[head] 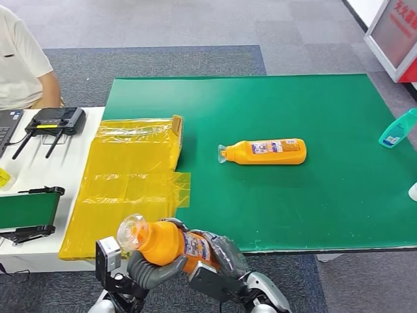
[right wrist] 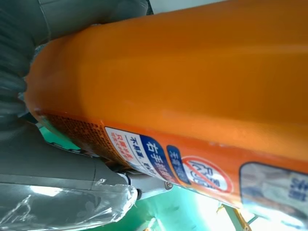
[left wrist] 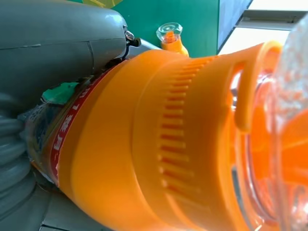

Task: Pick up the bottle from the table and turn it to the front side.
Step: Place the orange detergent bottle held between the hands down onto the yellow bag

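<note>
Two hands are sharing one orange bottle (head: 169, 242), held off the table (head: 344, 195) just before its near edge. The left hand (head: 147, 270) is clamping its fingers under the neck end, clear cap pointing left. The right hand (head: 221, 257) is gripping the base. The bottle's long axis is lying crosswise, so turning it probably means rolling about that line.

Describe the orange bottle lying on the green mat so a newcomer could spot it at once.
Find the green mat covering the table. Near its middle lies an orange bottle on its side, clear cap pointing toward the yellow bags. Unlike the other orange bottle, no hand holds it.
</note>
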